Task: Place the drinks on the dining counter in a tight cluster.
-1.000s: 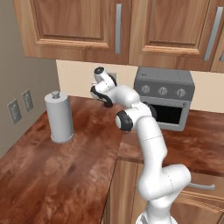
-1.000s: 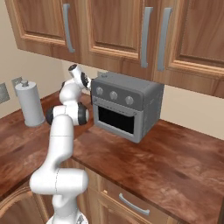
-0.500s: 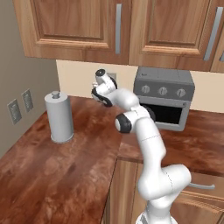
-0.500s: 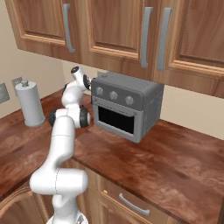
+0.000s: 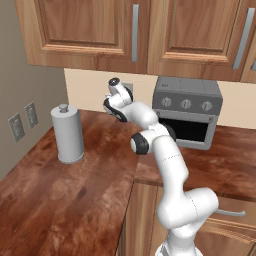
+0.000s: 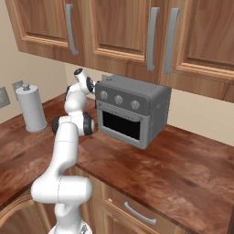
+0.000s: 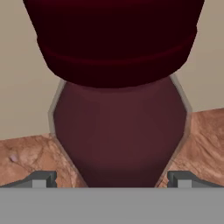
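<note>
A dark maroon bottle (image 7: 118, 127), one of the drinks, stands very close in the hand view on the reddish-brown worktop (image 7: 26, 157) against the beige wall. Its body sits between my gripper's (image 7: 112, 178) two fingertips (image 7: 43, 178), with a gap on each side, so the gripper is open around it without touching. In the base views the gripper (image 5: 116, 106) (image 6: 87, 87) is stretched to the back wall, just left of the toaster oven, and the hand hides the bottle. The dining counter is out of view.
A grey toaster oven (image 5: 187, 112) (image 6: 132, 112) stands right beside the hand on the same worktop. A grey paper-towel roll (image 5: 67, 134) (image 6: 31, 109) stands to the left. Wood cabinets (image 5: 135, 32) hang low above the hand. Wall sockets (image 5: 22, 120) sit on the left wall.
The hand has edged slightly closer to the back wall beside the toaster oven. The jaws have stayed wide apart.
</note>
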Available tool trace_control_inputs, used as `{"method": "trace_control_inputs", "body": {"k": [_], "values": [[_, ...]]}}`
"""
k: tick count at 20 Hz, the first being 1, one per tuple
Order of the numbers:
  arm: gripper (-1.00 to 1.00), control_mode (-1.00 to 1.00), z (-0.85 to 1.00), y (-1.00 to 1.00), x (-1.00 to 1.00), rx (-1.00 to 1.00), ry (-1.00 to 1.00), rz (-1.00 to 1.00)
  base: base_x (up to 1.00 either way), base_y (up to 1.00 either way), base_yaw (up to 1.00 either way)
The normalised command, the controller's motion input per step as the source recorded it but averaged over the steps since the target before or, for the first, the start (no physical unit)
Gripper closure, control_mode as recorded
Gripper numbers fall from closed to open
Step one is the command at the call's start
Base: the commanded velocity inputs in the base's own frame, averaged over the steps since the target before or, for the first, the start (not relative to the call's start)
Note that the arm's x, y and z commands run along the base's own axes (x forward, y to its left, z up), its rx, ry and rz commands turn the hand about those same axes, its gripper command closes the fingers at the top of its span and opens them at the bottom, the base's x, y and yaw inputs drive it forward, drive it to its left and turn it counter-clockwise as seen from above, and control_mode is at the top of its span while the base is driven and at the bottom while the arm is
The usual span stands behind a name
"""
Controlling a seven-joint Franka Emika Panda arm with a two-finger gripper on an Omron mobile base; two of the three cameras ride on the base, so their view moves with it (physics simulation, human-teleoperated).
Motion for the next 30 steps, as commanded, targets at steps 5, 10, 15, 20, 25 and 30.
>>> {"method": "trace_control_inputs", "body": {"k": [5,10,15,20,25,30], "values": [[-1.00,-1.00,0.20,0.00,0.00,0.00,0.00,0.00,0.00,0.00,0.00],[-1.00,-1.00,0.16,0.00,0.00,0.00,-0.05,0.00,0.00,0.00,0.00],[-1.00,-1.00,0.02,0.00,0.00,-0.01,-0.14,0.00,0.00,0.00,0.00],[-1.00,-1.00,0.04,0.00,0.00,-0.05,-0.23,0.00,0.00,0.00,0.00],[-1.00,-1.00,0.20,0.00,0.00,-0.06,-0.01,0.00,0.00,0.00,0.00],[-1.00,-1.00,-0.02,0.00,0.00,-0.02,0.02,0.00,0.00,0.00,0.00]]}}
